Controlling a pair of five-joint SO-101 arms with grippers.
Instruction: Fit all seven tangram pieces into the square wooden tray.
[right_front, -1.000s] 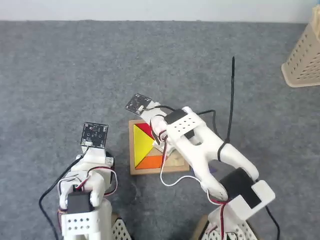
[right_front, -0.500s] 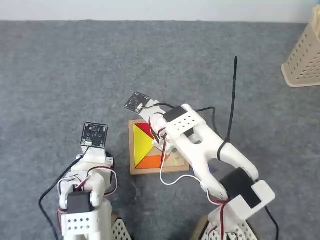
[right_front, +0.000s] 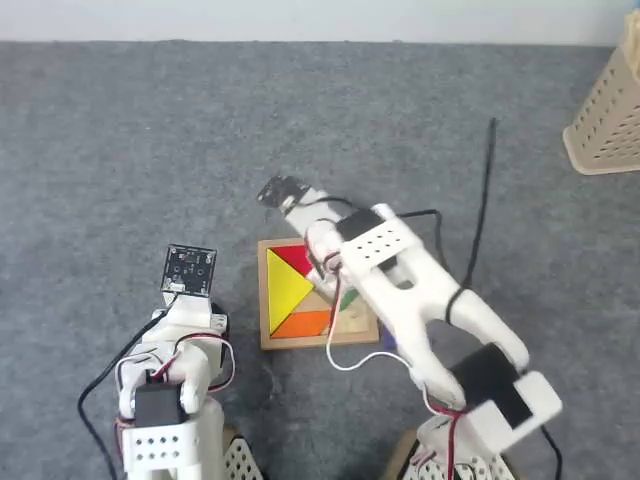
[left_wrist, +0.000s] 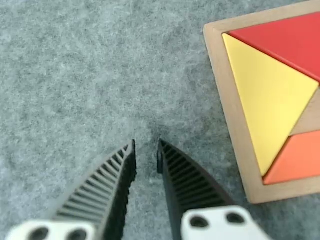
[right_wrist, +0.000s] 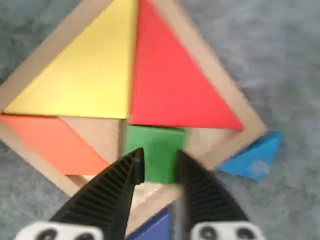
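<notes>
the square wooden tray (right_front: 263, 300) is lying on the grey carpeted tabletop (right_front: 150, 130), a green square (right_wrist: 159, 142) inside. the right gripper (right_wrist: 159, 152) jaws are hovering slightly spread over that square; the left gripper (left_wrist: 146, 144) jaws are gaping narrowly beside the tray. a beige slotted basket (right_front: 610, 110) is standing far off.

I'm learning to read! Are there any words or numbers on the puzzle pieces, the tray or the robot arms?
None can be read. The yellow piece, red piece, green piece and wooden tray are plain. The small black boards on the arms may carry tiny marks, too small to read.
</notes>
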